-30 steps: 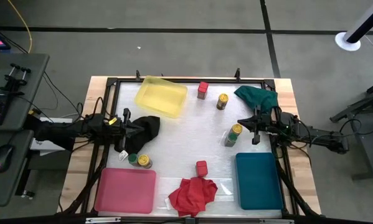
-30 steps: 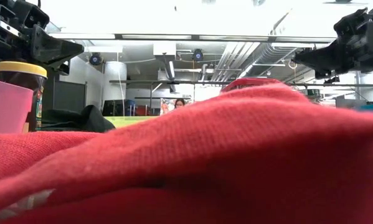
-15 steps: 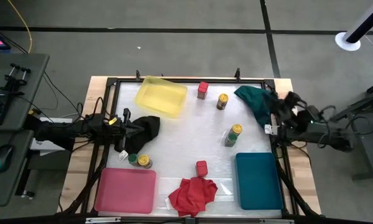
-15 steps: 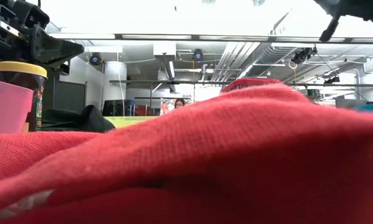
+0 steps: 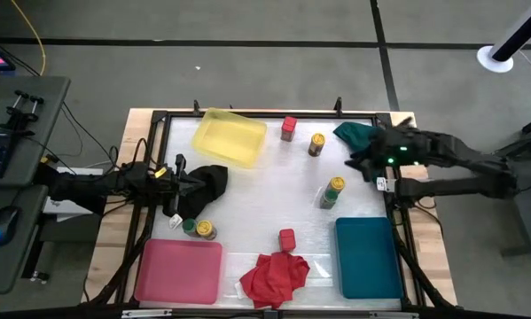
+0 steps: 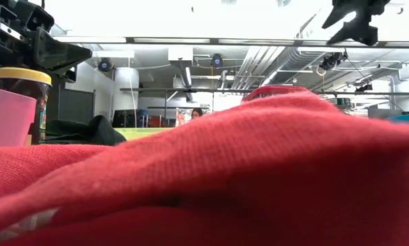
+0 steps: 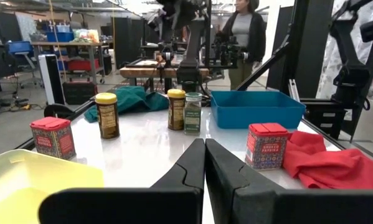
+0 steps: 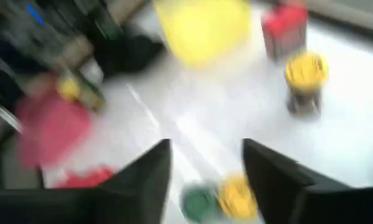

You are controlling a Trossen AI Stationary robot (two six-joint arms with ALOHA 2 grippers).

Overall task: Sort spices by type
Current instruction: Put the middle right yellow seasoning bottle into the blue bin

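Note:
Spices stand scattered on the white table. A red box [image 5: 289, 128] and a yellow-lidded jar [image 5: 316, 144] are at the far side. A yellow-lidded jar [image 5: 336, 185] and a green-lidded jar [image 5: 326, 199] stand together at mid right. Another red box [image 5: 286, 238] is near the front, and two jars [image 5: 198, 229] stand at the left. My right gripper [image 5: 361, 159] hangs open and raised, beside the green cloth [image 5: 357, 134], looking down on the jar pair [image 8: 220, 198]. My left gripper [image 7: 205, 163] is shut, level, over the black cloth [image 5: 212, 183].
A yellow tray [image 5: 230, 137] lies at the far left, a pink tray [image 5: 180, 270] at the near left and a teal tray [image 5: 367, 257] at the near right. A red cloth [image 5: 274, 276] lies at the front edge and fills the low view [image 6: 259, 171]. A person [image 7: 243, 34] stands beyond the table.
My right gripper has drawn back from beside the jar pair toward the table's right edge, then risen and swung toward the far edge by the green cloth. Its fingers have opened. The jars stand where they were.

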